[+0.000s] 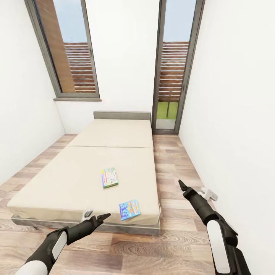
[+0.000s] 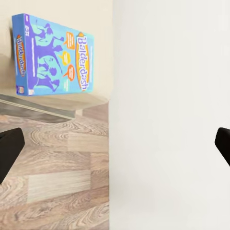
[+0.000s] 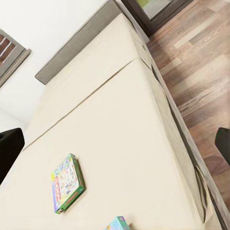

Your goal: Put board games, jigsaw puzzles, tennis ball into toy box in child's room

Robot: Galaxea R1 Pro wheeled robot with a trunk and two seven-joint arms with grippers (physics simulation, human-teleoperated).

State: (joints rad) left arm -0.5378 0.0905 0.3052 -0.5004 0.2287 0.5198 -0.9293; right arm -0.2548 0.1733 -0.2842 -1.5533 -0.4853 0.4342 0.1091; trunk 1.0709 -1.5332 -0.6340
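Two board games lie on the cream bed [image 1: 76,179]. A blue one [image 1: 129,209] sits at the near edge, with "Balderdash" readable on the blue box [image 2: 52,55] in the left wrist view. A green-edged pale one [image 1: 109,177] rests farther in, toward the middle, and the right wrist view shows this pale box [image 3: 68,183] and a corner of the blue box [image 3: 117,224]. My left gripper [image 1: 103,217] hovers open just in front of the bed's near edge, left of the blue box. My right gripper [image 1: 181,185] is open over the floor to the right of the bed. Both hold nothing.
White walls close in on both sides, the right wall [image 1: 236,133] near my right arm. A strip of wood floor [image 1: 172,164] runs between bed and wall to a glass door [image 1: 172,76]. A small white part is mounted on my right arm by the wall.
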